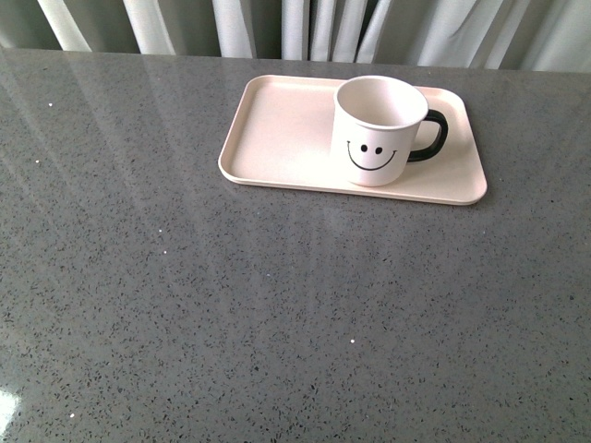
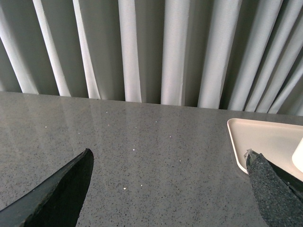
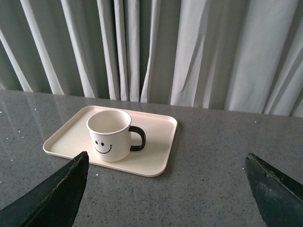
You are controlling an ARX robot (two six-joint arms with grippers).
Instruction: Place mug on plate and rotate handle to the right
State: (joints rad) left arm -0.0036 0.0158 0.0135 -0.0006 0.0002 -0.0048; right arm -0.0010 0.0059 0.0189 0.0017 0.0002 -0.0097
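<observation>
The cream mug (image 1: 374, 131) stands upright on the right half of the pale pink plate (image 1: 277, 129), smiley face toward the robot. Its black handle (image 1: 432, 137) points right. The right wrist view shows the same mug (image 3: 110, 135), handle (image 3: 138, 139) and plate (image 3: 156, 142) a little way ahead of my open right gripper (image 3: 166, 166), which holds nothing. My left gripper (image 2: 170, 163) is open over bare table, with a corner of the plate (image 2: 265, 139) beside one fingertip. Neither gripper appears in the front view.
A grey speckled tabletop (image 1: 231, 305) spreads out in front of the plate. Pale pleated curtains (image 1: 305, 28) hang right behind the table's far edge.
</observation>
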